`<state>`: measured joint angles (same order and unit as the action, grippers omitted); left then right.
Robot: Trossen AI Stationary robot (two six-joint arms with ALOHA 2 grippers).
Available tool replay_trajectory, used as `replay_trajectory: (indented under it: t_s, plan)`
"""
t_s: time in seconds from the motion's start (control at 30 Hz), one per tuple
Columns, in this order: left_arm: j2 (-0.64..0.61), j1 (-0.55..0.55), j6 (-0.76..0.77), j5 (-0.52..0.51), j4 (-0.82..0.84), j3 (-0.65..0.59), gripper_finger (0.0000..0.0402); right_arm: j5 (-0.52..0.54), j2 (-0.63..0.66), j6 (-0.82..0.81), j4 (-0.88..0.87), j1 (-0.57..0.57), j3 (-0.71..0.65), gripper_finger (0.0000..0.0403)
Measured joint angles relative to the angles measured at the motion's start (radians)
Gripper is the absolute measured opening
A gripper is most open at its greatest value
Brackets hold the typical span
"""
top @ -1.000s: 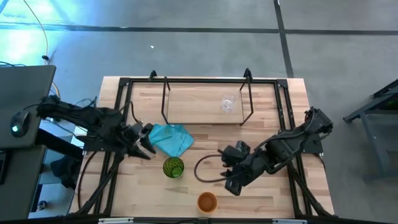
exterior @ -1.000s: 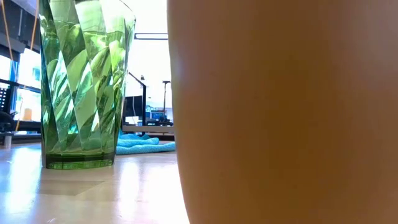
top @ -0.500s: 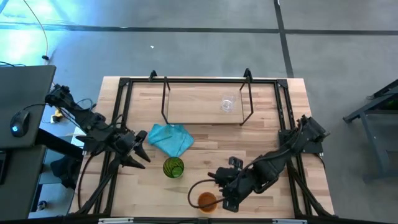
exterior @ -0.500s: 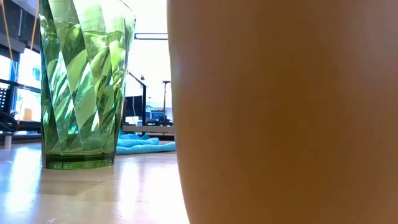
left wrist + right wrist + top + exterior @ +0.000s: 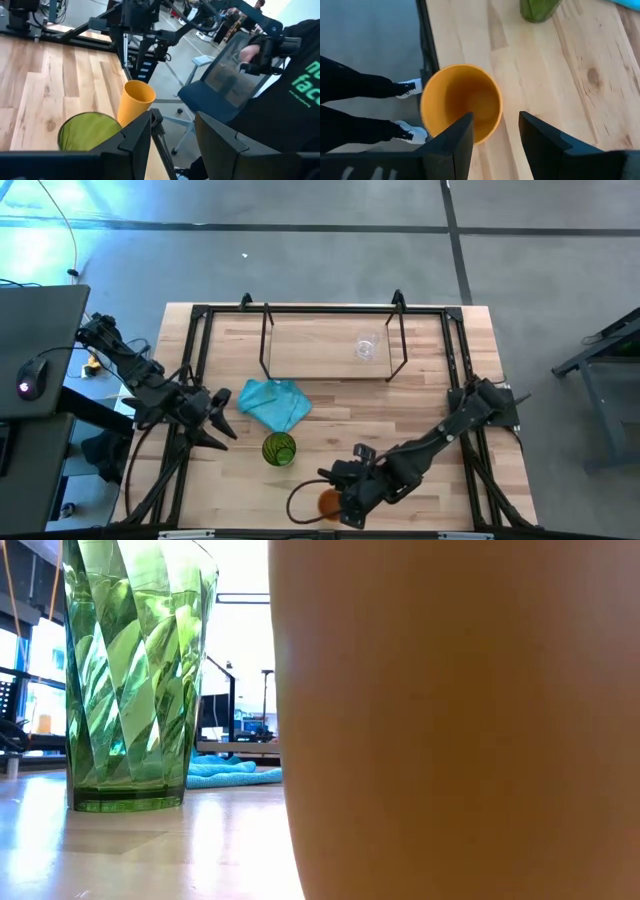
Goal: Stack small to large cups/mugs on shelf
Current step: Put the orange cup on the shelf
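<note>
The orange cup (image 5: 327,503) stands upright near the table's near edge; it also shows in the right wrist view (image 5: 461,102) and fills the low view (image 5: 450,720). My right gripper (image 5: 343,505) is open just over it, one finger above its mouth and one outside its right wall. The green cup (image 5: 279,449) stands upright left of it and farther back. The small clear cup (image 5: 366,347) stands on the shelf's board (image 5: 310,345). My left gripper (image 5: 215,422) is open and empty, left of the green cup. My right gripper comes at the orange cup from above and from the right, slanting down. One finger (image 5: 462,131) is over the cup's mouth by the rim (image 5: 487,125), and the other (image 5: 535,131) is outside the wall. I cannot tell whether either finger touches the cup.
A teal cloth (image 5: 272,402) lies between the shelf and the green cup. The table's black frame (image 5: 195,355) runs along its edges. A cable loop (image 5: 300,502) hangs from the right arm beside the orange cup. A person in black (image 5: 280,95) stands by the near edge.
My right gripper has gone toward the table's near edge and to the left, down over the orange cup, staying open. My left gripper has drawn back from the teal cloth toward the left and near edges. The cups have kept still.
</note>
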<state>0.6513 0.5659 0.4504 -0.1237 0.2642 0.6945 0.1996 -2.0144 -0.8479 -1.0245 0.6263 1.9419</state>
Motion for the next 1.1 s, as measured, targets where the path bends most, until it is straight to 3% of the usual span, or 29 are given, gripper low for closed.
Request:
replay_trajectory:
  t_s: [0.77, 1.1]
  plan:
    - [-0.108, -0.001, 0.001, 0.007, 0.054, 0.0, 0.0143, -0.056, -0.06, 0.041, 0.05, -0.043, 0.0, 0.0149]
    - [-0.108, -0.001, 0.003, 0.007, 0.07, 0.0, 0.0143, -0.054, -0.06, -0.057, 0.102, 0.053, 0.0, 0.0149]
